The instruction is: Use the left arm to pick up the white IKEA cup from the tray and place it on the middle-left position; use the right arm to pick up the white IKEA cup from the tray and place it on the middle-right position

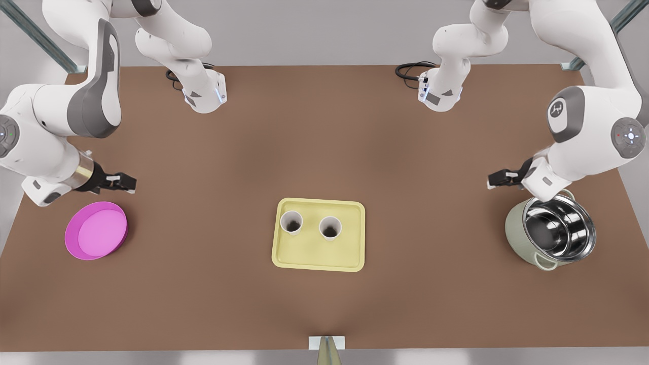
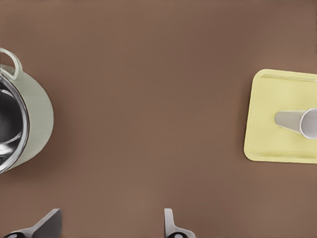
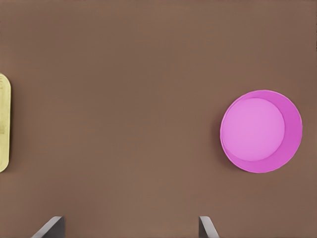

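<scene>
Two white cups stand upright on the pale-yellow tray (image 1: 317,253) at the table's middle: one (image 1: 291,222) toward the front view's left, the other (image 1: 330,227) toward its right. My left gripper (image 1: 491,179) hovers open at the front view's right, beside the pot and well away from the tray. In the left wrist view this gripper (image 2: 109,225) is open, with the tray (image 2: 277,89) and one cup (image 2: 302,123) far off. My right gripper (image 1: 131,183) hangs open at the front view's left, beside the magenta dish. The right wrist view also shows it (image 3: 129,228) open, over bare table.
A pale-green pot (image 1: 550,233) with a steel inside sits at the front view's right, under the left arm's wrist. A round magenta dish (image 1: 96,230) lies at the front view's left. Bare brown tabletop separates the tray from both. Both arm bases stand at the far edge.
</scene>
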Controlling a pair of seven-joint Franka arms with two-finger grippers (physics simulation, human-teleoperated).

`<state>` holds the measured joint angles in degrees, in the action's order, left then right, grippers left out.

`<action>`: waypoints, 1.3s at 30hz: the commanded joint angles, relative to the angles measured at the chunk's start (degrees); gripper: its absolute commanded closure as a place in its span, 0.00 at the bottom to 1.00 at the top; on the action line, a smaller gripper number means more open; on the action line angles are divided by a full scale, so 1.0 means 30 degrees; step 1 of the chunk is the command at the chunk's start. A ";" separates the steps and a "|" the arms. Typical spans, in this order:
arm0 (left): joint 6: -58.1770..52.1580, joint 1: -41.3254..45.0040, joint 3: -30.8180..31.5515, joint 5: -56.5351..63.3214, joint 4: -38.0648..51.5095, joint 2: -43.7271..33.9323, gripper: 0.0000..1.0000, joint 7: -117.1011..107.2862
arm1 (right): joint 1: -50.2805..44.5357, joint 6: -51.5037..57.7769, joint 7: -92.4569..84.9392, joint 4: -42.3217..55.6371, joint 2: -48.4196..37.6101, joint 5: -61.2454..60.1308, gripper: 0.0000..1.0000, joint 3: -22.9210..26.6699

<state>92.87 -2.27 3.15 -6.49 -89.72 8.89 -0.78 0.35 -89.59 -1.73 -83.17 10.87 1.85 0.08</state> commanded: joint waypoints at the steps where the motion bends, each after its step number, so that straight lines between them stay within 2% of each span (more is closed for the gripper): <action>1: 0.1679 0.0054 0.0006 -0.0003 0.0023 -0.0004 0.00 -0.0443 | -0.0001 -0.0871 -0.0420 0.0009 -0.0021 -0.0003 0.00 0.0002; 3: 0.1884 0.1136 0.0035 0.0287 0.0463 0.0346 0.00 -0.0238 | -0.0176 -0.1105 -0.0333 -0.0137 0.0272 -0.0090 0.00 -0.0642; 4: 0.1884 0.3418 0.0006 0.2308 0.0463 0.0874 0.00 -0.0472 | -0.0936 -0.1310 0.0923 -0.0487 0.0390 -0.0091 0.00 -0.0672; 6: 0.1855 0.7726 0.0006 0.2517 0.2249 0.2953 0.00 -0.5010 | -0.2813 -0.3857 0.3884 -0.2684 0.0360 -0.0149 0.00 -0.0672; 7: 0.2175 0.8725 0.0006 0.2429 0.3099 0.4066 0.00 -0.6826 | -0.3398 -0.5087 0.5173 -0.3769 0.0331 -0.0733 0.00 -0.0701; 10: 0.5656 1.0044 0.0093 0.2428 0.3100 0.6087 0.00 -1.0806 | -0.5682 -0.9596 1.0764 -0.7107 0.0360 -0.1028 0.00 -0.0876; 13: 0.6396 1.1654 0.0064 0.2956 0.2836 0.7699 0.00 -1.2191 | -0.6974 -1.1417 1.4197 -0.7608 0.1327 -0.0999 0.00 -0.0906; 20: 1.2577 1.1452 -0.0141 0.2722 0.3275 1.0660 0.00 -1.2513 | -0.8614 -1.5401 1.8300 -0.7374 0.3876 -0.0999 0.00 -0.0994; 27: 1.3279 1.1070 -0.0082 0.2809 0.5355 1.2094 0.00 -1.2337 | -0.8643 -1.5666 1.8418 -0.6056 0.5517 -0.1350 0.00 -0.1404; 33: 1.3134 1.1890 0.0064 0.2809 0.3920 1.1685 0.00 -1.2865 | -0.8614 -1.6164 1.8418 -0.6056 0.6132 -0.1350 0.00 -0.1815; 39: 1.4160 1.1861 0.0064 0.2751 0.3949 1.2066 0.00 -1.2894 | -0.8643 -1.7043 1.8388 -0.5851 0.7333 -0.1292 0.00 -0.2108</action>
<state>133.05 33.29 3.28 1.70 -77.90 45.10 -32.36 -25.57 -138.52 43.11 -100.76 32.59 -2.04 -6.14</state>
